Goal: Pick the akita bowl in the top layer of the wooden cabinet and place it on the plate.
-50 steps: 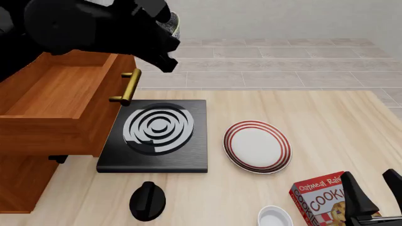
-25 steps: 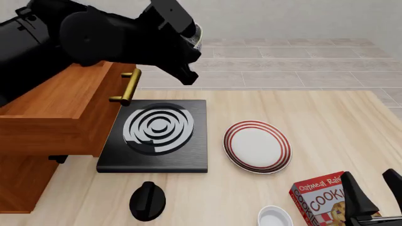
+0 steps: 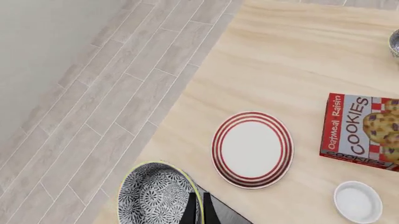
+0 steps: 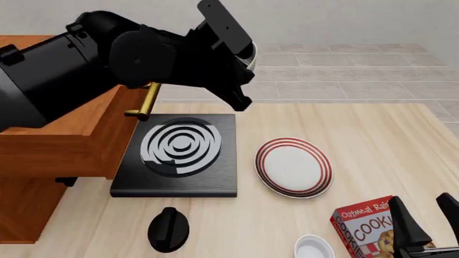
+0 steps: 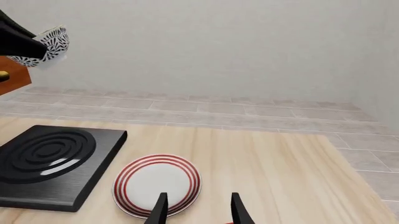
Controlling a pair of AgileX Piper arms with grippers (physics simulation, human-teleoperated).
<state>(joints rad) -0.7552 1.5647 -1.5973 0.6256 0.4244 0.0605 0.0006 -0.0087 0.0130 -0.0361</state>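
The akita bowl (image 3: 153, 196), dark with a white net pattern, hangs in the air with my left gripper (image 3: 199, 209) shut on its rim. In the front view only a sliver of the bowl (image 4: 251, 54) shows behind the left gripper (image 4: 242, 62), above the far right corner of the stove. The white plate (image 4: 294, 166) with red rings lies on the table, to the right of and nearer than the bowl. The wooden cabinet (image 4: 21, 209) stands at the left with its top layer (image 4: 64, 142) pulled out. My right gripper (image 5: 198, 212) is open over the cookie box at the near right corner.
A black square stove (image 4: 179, 153) with white rings lies between the cabinet and the plate. A cookie box (image 4: 366, 226), a small white bowl (image 4: 314, 248) and a black knob-like object (image 4: 169, 228) sit along the front edge. The drawer's brass handle (image 4: 147, 99) juts toward the stove.
My left arm has carried the bowl to the right, away from the open drawer toward the plate's side. The right arm has not moved.
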